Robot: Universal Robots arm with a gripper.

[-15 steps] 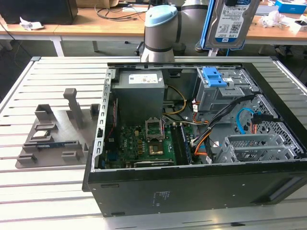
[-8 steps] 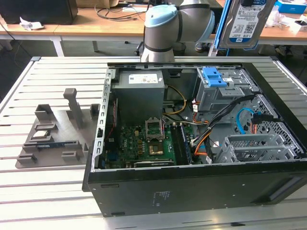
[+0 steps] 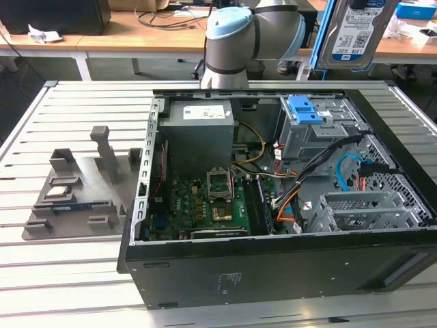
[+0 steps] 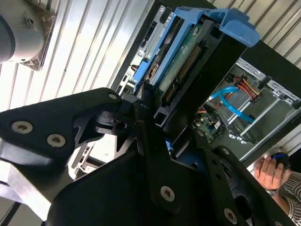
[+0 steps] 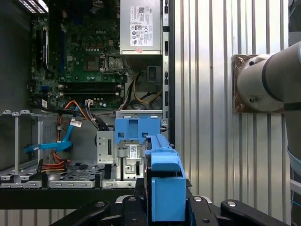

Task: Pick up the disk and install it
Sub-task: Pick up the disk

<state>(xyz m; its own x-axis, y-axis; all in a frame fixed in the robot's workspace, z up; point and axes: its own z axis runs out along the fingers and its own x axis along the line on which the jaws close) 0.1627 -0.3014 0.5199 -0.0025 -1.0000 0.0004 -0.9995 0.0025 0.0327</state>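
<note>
1 of 2 steps appears done: the end effector (image 5: 165, 209) is clamped on the disk (image 3: 355, 31), which hangs in the air beyond the open computer case (image 3: 273, 266), at the exterior view's right. Installation is judged outstanding, as the disk is well apart from the drive bay (image 3: 321, 133) and its blue latch (image 3: 305, 109). Cables (image 3: 324, 154) crowd the space beside the bay. A grey fixture (image 3: 75, 184) sits on the bench (image 3: 68, 273), and a person's hand (image 4: 269, 170) is nearby.
</note>
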